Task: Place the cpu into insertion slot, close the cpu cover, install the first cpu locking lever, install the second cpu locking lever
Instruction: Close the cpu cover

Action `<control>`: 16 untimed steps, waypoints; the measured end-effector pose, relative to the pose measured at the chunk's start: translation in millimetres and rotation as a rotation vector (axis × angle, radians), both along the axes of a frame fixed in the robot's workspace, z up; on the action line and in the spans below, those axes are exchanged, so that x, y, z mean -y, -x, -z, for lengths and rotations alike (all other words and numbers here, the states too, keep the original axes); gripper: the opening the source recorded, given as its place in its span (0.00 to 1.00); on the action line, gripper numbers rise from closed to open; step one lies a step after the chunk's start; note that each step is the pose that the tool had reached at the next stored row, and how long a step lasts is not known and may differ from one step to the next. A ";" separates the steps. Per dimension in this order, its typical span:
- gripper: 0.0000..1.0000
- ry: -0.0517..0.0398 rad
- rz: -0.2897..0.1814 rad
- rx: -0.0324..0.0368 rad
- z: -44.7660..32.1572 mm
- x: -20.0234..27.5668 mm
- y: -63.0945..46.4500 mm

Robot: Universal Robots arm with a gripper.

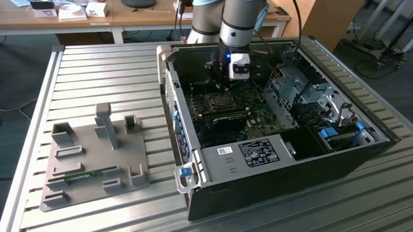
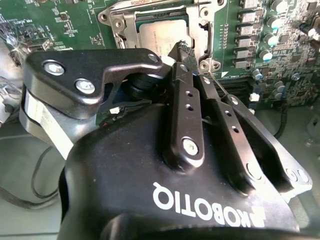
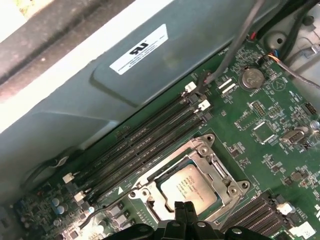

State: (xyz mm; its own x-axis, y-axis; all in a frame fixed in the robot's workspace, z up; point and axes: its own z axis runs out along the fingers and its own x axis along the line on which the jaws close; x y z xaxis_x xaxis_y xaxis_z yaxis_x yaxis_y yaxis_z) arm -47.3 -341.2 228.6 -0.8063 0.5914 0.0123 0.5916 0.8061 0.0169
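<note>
The cpu point(image 3: 189, 187), a flat square chip with a dull silvery-grey metal top, sits in its socket on the green motherboard point(image 3: 270, 150). The cpu cover point(image 3: 217, 167), a bright stamped-metal frame with an open centre, lies flat around it, with the chip's top showing through the opening.

The jaws are closed, their black ribbed fingertips point(image 2: 181, 50) pressed together with nothing visible between them. In both wrist views the tips stand over one edge of the chip, at the frame's rim. Whether they touch the metal cannot be told. A thin bright metal rod point(image 2: 220, 89) runs just beside the fingers; what it belongs to is unclear.

Along one side of the socket lie long black memory slots point(image 3: 145, 145) with white end latches, just beside the frame. On another side stands a row of small silver-topped capacitors point(image 2: 272, 25). A round coin cell point(image 3: 252, 77) lies well apart, and a grey cable point(image 3: 235, 45) hangs down towards the board near the latches.

In the exterior view the arm reaches straight down into the open tower case point(image 1: 380, 140), which lies on its side. The case's dark walls enclose the board on all sides. The case rests on a ribbed aluminium tabletop point(image 1: 96, 72). At the exterior view's left a matt grey moulded fixture point(image 1: 96, 159) stands well apart from the case.
</note>
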 end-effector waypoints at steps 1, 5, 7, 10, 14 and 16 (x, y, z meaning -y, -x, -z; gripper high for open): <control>0.11 0.0000 -0.008 0.0001 0.0 0.0 0.0; 0.11 0.0000 -0.041 0.0000 0.0 0.0 0.0; 0.11 0.0000 -0.057 0.0000 0.0 0.0 0.0; 0.11 0.0000 -0.080 0.0000 0.0 0.0 0.0; 0.11 0.0000 -0.107 0.0000 0.0 0.0 0.0; 0.11 0.0000 -0.120 0.0000 0.0 0.0 0.0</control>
